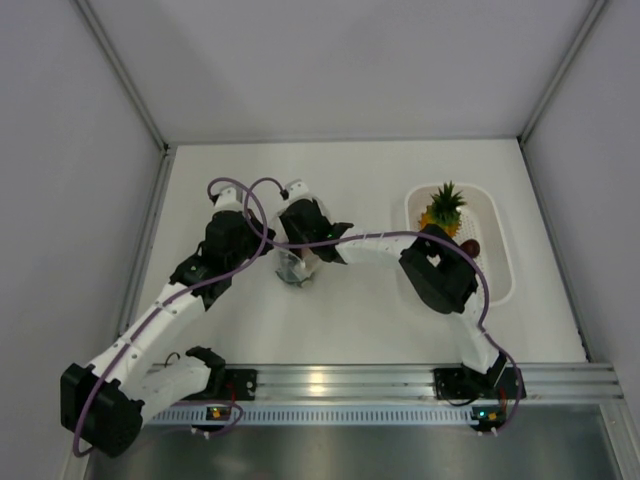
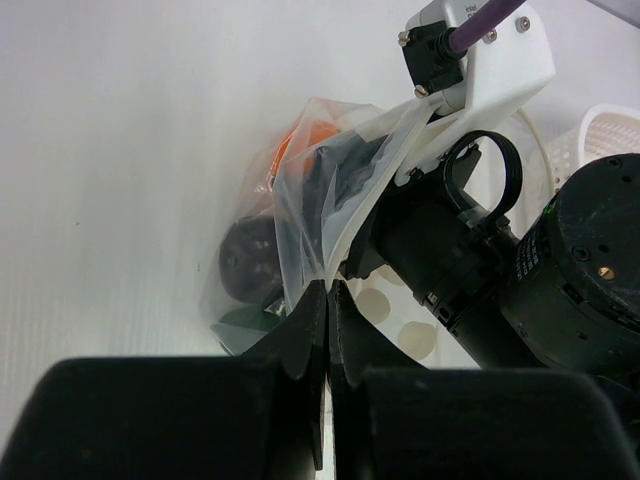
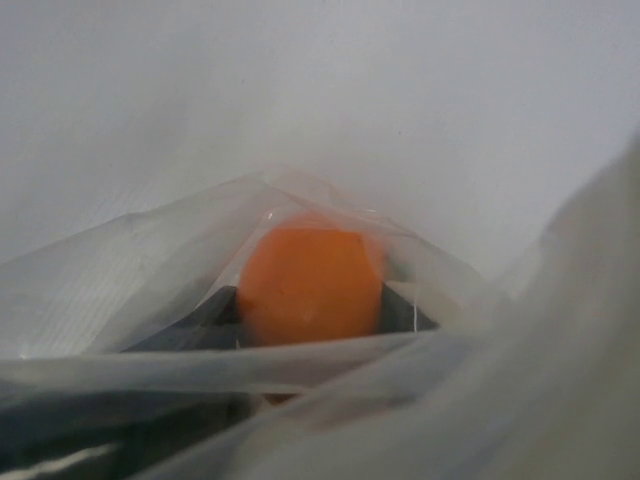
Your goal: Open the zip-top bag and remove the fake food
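Observation:
The clear zip-top bag (image 1: 295, 268) stands mid-table under both arms. My left gripper (image 2: 328, 290) is shut on the bag's upper edge (image 2: 345, 235) and holds it up. Through the plastic show a round orange fruit (image 2: 298, 140), a dark brown round piece (image 2: 245, 260) and a dark green piece (image 2: 245, 322). My right gripper (image 3: 310, 300) reaches down inside the bag. Its dark fingers (image 3: 205, 312) press against both sides of the orange fruit (image 3: 310, 280). Folds of plastic blur the lower part of the right wrist view.
A white perforated basket (image 1: 500, 250) stands at the right, holding a pineapple (image 1: 443, 210) and a dark brown piece (image 1: 470, 247). Its rim (image 2: 610, 130) shows in the left wrist view. The right forearm (image 1: 380, 245) crosses between bag and basket. White walls enclose the table.

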Available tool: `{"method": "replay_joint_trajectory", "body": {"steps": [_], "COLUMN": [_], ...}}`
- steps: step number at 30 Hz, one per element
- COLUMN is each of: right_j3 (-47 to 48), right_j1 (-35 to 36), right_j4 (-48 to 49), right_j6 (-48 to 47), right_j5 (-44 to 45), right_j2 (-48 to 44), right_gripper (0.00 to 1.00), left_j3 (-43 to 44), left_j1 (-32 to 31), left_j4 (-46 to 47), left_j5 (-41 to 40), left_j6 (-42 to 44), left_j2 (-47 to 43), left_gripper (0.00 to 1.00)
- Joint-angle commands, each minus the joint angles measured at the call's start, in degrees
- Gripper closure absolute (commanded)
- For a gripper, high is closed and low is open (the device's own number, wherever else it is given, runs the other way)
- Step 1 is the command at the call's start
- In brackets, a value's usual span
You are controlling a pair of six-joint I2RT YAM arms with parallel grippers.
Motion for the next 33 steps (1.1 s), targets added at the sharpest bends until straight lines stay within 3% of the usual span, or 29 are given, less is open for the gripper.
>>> {"method": "replay_joint_trajectory", "body": {"steps": [1, 10, 18, 21, 25, 33], "right_j3": [-0.50, -0.85, 0.03, -0.50, -2.25, -8.40], "right_j1": [-1.91, -3.40, -3.75, -3.84, -3.84, -3.40], "right_j4": [-1.10, -3.30, -3.56, -3.21, -0.85, 2.33], "right_j6": [-0.48, 0.13, 0.31, -0.04, -0.75, -0.22], "right_j5": [0.72, 1.69, 1.69, 1.52, 0.64, -1.65], "right_j2": [2.30, 5.20, 6.35, 6.09, 4.69, -3.48], "right_gripper": [0.47, 0.32, 0.32, 0.38, 0.73, 0.81], "left_j3": [-0.31, 0.22, 0.31, 0.22, -0.04, 0.31], "left_j1": [0.31, 0.49, 0.49, 0.58, 0.75, 0.93], "left_j4": [2.82, 2.82, 2.82, 2.73, 2.73, 2.82], "left_j5": [0.36, 0.36, 0.54, 0.28, 0.19, 1.06], "left_j6": [1.09, 1.62, 1.89, 2.24, 2.24, 2.68], "left_j2": [-1.01, -1.27, -1.10, -1.10, -1.18, -0.31], "left_gripper": [1.00, 1.00, 1.00, 1.00, 1.00, 1.00]}}
